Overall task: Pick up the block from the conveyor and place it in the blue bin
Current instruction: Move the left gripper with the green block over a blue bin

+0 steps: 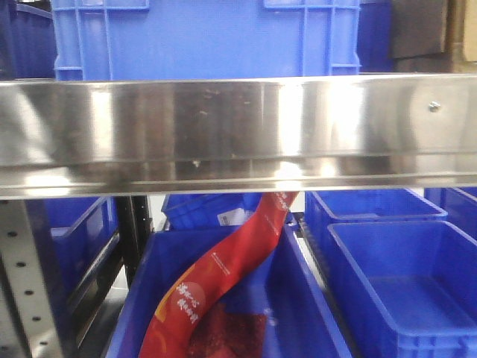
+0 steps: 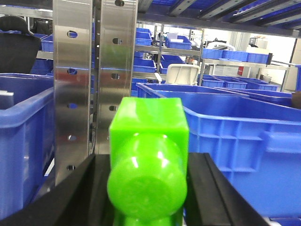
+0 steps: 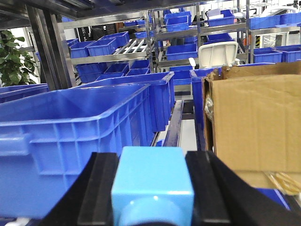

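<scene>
Left gripper (image 2: 148, 190), clasped green block (image 2: 149, 134) (glossy, knobbed)

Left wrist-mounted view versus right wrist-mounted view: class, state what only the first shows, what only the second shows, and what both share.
Only the left wrist view: a bright green plastic block gripped in the left tool, and shiny perforated steel uprights. Only the right wrist view: a light blue plastic block gripped in the right tool, a brown cardboard box and a leafy green plant. Both: a block held in a tool, large blue plastic bins close by, and shelving with more bins behind.
</scene>
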Action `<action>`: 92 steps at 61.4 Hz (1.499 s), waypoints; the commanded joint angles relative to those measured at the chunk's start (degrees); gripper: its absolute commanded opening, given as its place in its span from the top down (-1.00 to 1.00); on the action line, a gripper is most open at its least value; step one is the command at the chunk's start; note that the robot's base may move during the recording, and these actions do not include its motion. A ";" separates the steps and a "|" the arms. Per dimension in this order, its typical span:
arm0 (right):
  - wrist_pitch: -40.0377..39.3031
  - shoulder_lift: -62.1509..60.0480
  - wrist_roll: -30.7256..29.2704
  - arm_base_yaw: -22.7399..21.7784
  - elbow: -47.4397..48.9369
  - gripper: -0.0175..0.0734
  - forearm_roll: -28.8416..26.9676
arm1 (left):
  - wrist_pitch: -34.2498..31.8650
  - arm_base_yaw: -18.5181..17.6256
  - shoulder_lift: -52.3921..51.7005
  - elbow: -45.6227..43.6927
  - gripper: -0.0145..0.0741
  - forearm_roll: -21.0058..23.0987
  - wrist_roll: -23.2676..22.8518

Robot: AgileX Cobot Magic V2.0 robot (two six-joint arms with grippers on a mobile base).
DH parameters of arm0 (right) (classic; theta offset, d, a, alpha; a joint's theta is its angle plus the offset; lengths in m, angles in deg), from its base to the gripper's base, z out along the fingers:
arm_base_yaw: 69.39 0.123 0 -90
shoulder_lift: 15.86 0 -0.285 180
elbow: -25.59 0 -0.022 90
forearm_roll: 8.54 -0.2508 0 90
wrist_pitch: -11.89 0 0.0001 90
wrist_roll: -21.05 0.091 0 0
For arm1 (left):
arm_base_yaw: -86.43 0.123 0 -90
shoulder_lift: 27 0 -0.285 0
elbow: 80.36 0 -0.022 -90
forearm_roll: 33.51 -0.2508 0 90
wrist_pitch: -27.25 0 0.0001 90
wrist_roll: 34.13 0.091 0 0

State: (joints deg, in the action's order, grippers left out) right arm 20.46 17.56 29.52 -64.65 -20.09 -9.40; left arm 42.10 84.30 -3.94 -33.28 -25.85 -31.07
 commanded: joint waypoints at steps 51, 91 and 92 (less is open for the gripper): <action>-1.30 -0.19 -0.26 -0.04 0.33 0.97 0.44 | -0.98 -0.29 -0.22 -0.07 0.92 0.16 -0.14; -3.40 5.69 -5.07 2.18 5.70 0.97 5.13 | 1.60 -1.00 6.31 -6.21 0.92 -0.06 7.09; -3.40 6.42 -5.23 2.71 6.52 0.97 5.58 | 1.75 -1.32 7.08 -7.19 0.92 -0.06 7.87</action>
State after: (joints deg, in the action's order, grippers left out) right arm 17.52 20.76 27.01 -63.45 -16.57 -6.74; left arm 43.74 83.98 0.21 -37.18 -25.85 -27.34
